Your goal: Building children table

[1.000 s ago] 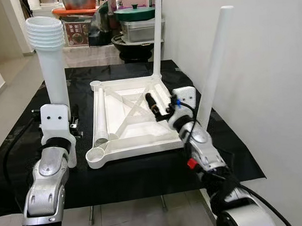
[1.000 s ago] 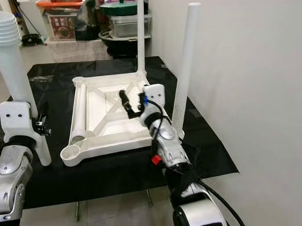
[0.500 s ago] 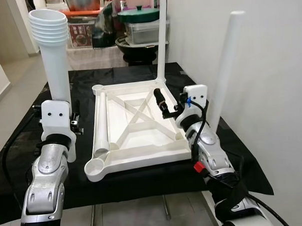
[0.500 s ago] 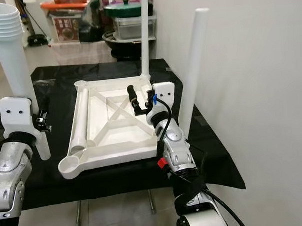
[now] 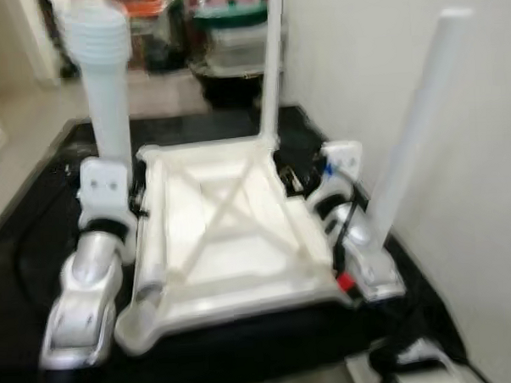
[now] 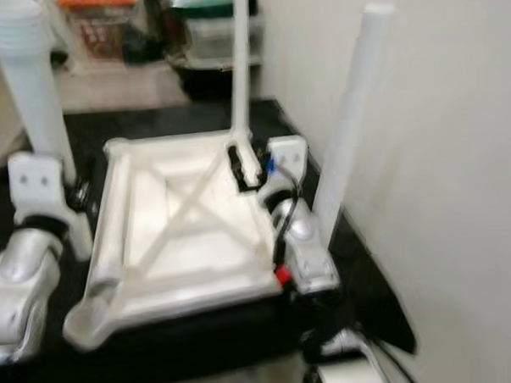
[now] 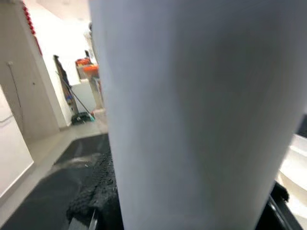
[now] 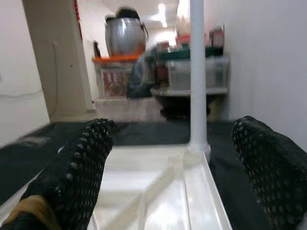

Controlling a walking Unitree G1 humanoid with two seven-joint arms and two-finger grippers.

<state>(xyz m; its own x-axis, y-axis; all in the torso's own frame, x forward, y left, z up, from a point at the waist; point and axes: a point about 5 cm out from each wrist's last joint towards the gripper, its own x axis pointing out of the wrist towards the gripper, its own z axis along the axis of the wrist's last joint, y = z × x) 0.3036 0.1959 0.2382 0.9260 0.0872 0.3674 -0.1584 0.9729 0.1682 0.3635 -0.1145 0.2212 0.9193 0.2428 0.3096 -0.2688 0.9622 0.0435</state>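
Left pincer (image 5: 111, 185) clamped on loose leg (image 5: 109, 96), held upright, flared end pointing twelve o'clock. Right pincer (image 8: 182, 158) spread apart over inverted tabletop (image 5: 232, 243).

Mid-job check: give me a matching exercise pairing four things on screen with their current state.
Things:
1. left end effector
2. right end effector
3. loose table leg
4. upside-down tabletop

States:
A. lying flat in the tabletop
B. open, empty, over the tabletop
C. on the black mat, two legs standing
D. holding an upright white leg

Pairs: 1-D, 2-B, 3-A, 4-C
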